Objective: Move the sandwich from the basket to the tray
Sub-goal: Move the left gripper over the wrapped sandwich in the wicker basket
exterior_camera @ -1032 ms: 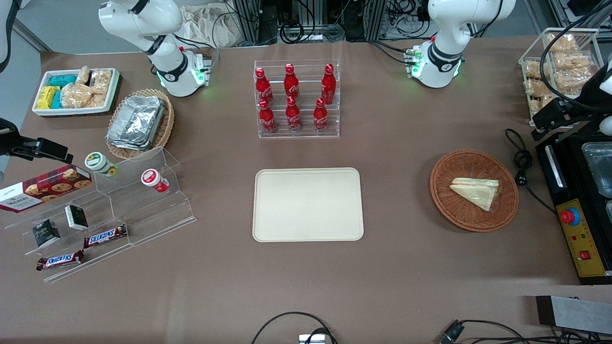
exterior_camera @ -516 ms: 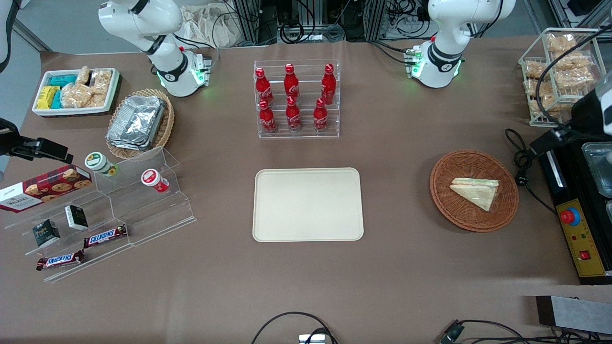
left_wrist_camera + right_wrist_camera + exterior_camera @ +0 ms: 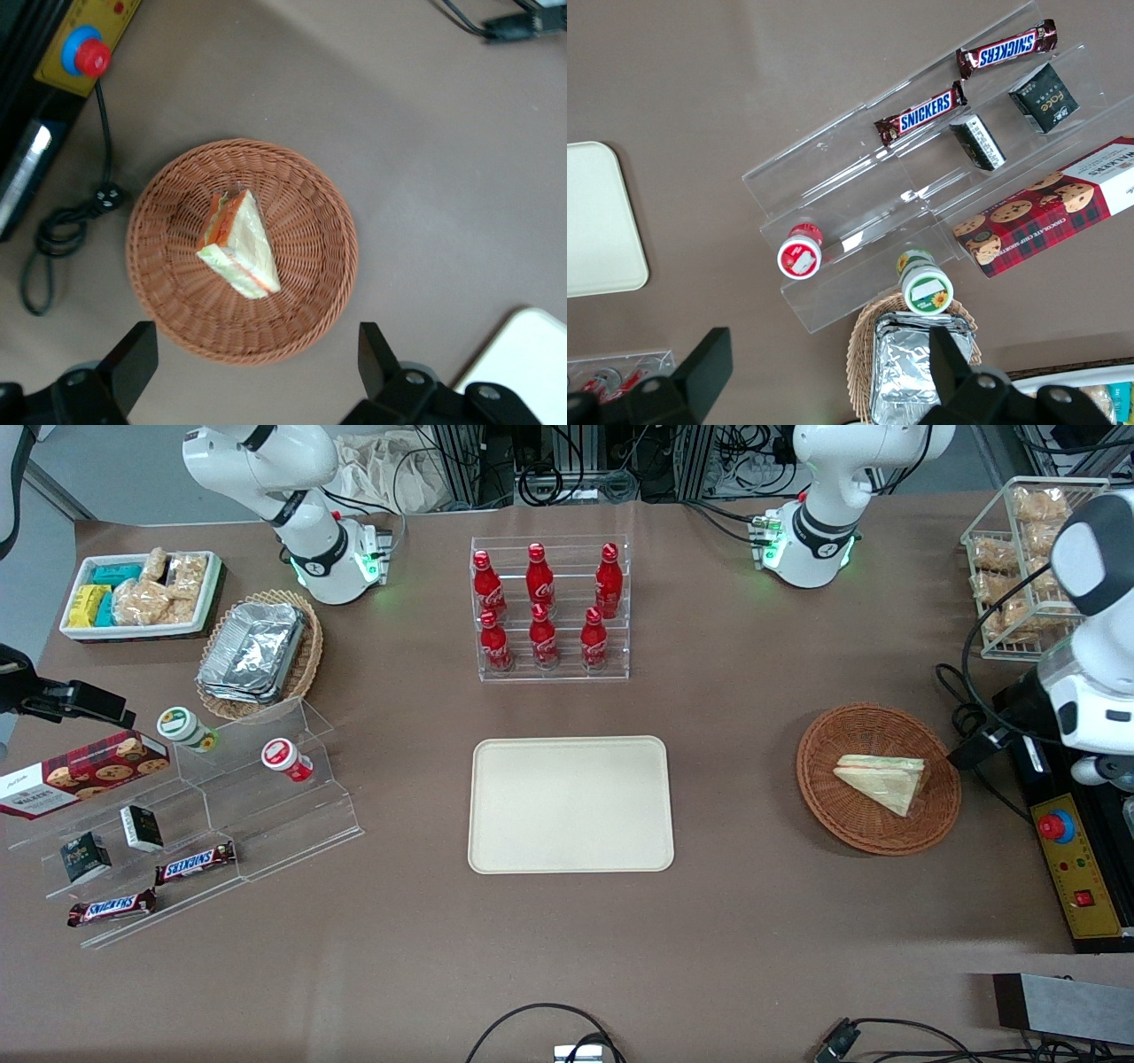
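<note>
The sandwich (image 3: 881, 779) (image 3: 237, 248), a pale bread wedge with red, orange and green layers at its edge, lies in the round reddish-brown wicker basket (image 3: 842, 815) (image 3: 314, 266) toward the working arm's end of the table. The cream tray (image 3: 571, 804) (image 3: 527, 363) lies flat at the table's middle with nothing on it. My gripper (image 3: 970, 748) (image 3: 254, 363) hangs open above the table beside the basket's rim. Its black fingers (image 3: 133, 359) stand wide apart, holding nothing and touching nothing.
A black machine with a red button (image 3: 1056, 826) and a coiled black cable (image 3: 966, 726) sit close beside the basket. A wire rack of bagged snacks (image 3: 1019, 567) stands farther from the camera. A rack of red bottles (image 3: 549, 611) stands farther back than the tray.
My arm has come down closer to the basket. The sandwich, basket and tray have not moved.
</note>
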Action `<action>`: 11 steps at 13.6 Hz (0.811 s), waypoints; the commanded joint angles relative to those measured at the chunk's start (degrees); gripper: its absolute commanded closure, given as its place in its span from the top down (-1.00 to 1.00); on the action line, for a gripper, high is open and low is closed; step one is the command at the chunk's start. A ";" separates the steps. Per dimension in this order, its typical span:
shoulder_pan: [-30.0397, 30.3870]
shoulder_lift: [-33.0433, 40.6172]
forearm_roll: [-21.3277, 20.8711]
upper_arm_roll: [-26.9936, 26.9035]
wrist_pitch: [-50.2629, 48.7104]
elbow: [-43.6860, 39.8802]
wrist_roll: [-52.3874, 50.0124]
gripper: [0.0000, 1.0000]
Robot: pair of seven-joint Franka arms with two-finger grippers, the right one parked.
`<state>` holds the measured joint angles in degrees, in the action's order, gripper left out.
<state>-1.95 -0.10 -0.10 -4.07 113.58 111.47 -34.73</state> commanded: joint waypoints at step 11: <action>0.11 -1.38 0.89 -3.23 26.50 20.89 -8.34 1.00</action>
<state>-1.88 0.20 0.03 -7.05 136.26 131.12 -42.29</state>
